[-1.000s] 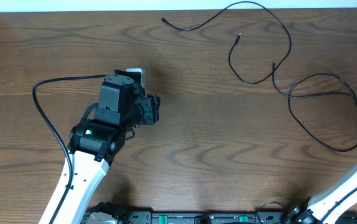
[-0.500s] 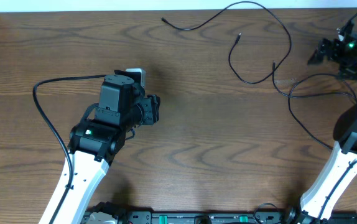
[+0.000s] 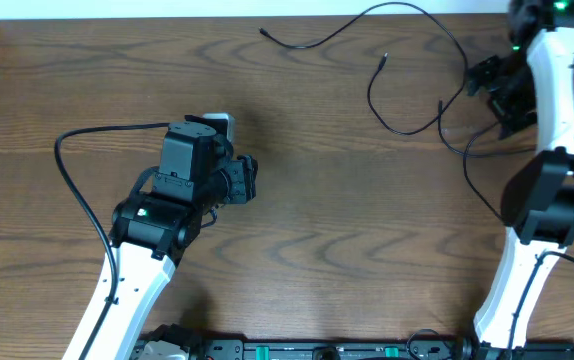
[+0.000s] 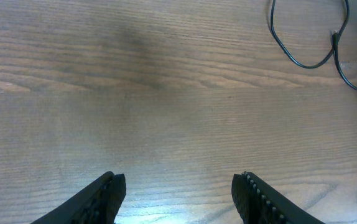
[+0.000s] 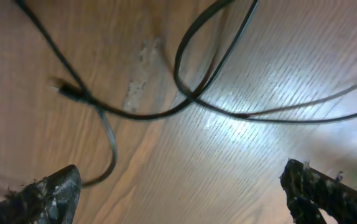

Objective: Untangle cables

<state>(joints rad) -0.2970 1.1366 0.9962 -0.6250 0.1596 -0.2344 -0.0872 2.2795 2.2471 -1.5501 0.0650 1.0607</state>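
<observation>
White arm links [image 3: 127, 290], black joints [image 3: 547, 200], green lights [image 3: 145, 211]

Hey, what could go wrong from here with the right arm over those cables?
The open right gripper hangs over a spot where cables cross, so closing may pinch two strands together and tighten the tangle. The left gripper is open over bare table, away from them, so a pull would likely drag them all along.

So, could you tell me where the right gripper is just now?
In the overhead view, the right gripper is at the upper right, open above the crossing strands of the cables.
</observation>
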